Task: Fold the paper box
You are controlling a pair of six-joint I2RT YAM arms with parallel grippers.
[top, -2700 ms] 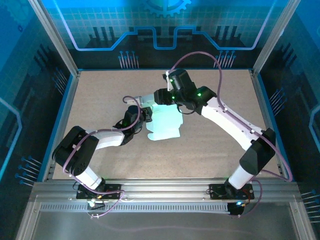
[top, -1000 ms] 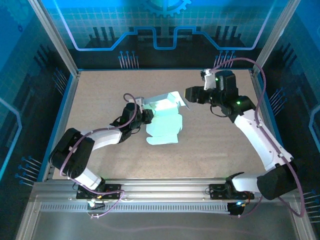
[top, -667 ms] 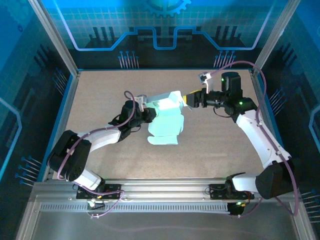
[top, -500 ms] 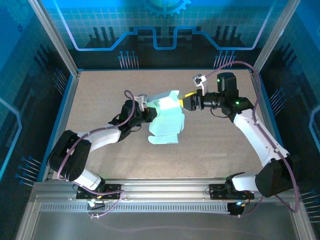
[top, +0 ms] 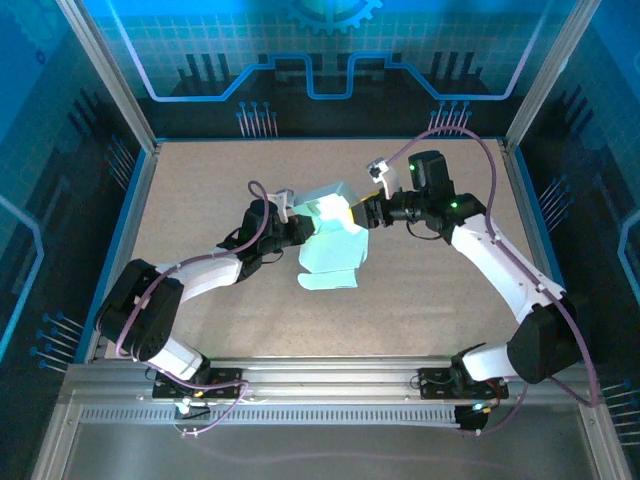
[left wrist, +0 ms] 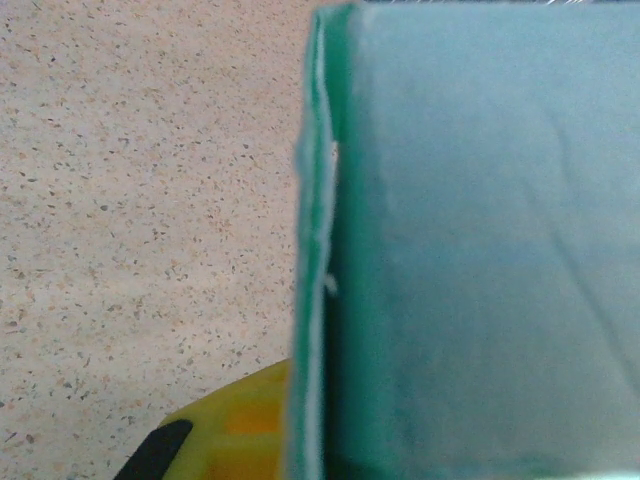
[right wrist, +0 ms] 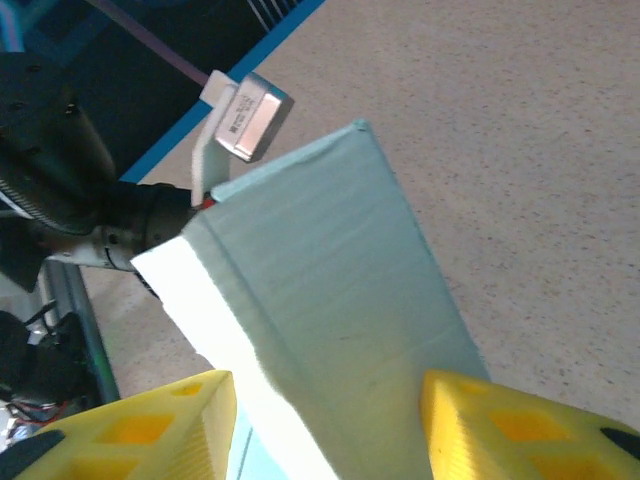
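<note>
The paper box [top: 331,245] is pale mint card, partly folded, lying mid-table with one panel raised at its far end. My left gripper [top: 291,229] is shut on the box's left edge. In the left wrist view the card [left wrist: 480,250] stands right against one yellow finger [left wrist: 225,430]; the other finger is hidden behind it. My right gripper [top: 356,212] reaches in from the right. Its yellow fingers [right wrist: 150,425] straddle the raised panel [right wrist: 340,300], jaws open, the right-hand finger at the panel's edge.
The speckled tabletop [top: 200,180] is bounded by a blue rim and metal posts. The left arm's wrist camera [right wrist: 245,120] sits just behind the raised panel. An aluminium rail [top: 320,375] runs along the near edge by the arm bases.
The right gripper has shifted a little to the right at the box's raised panel, its jaws still part open round it. The left gripper has kept its hold, and the panel now stands more upright.
</note>
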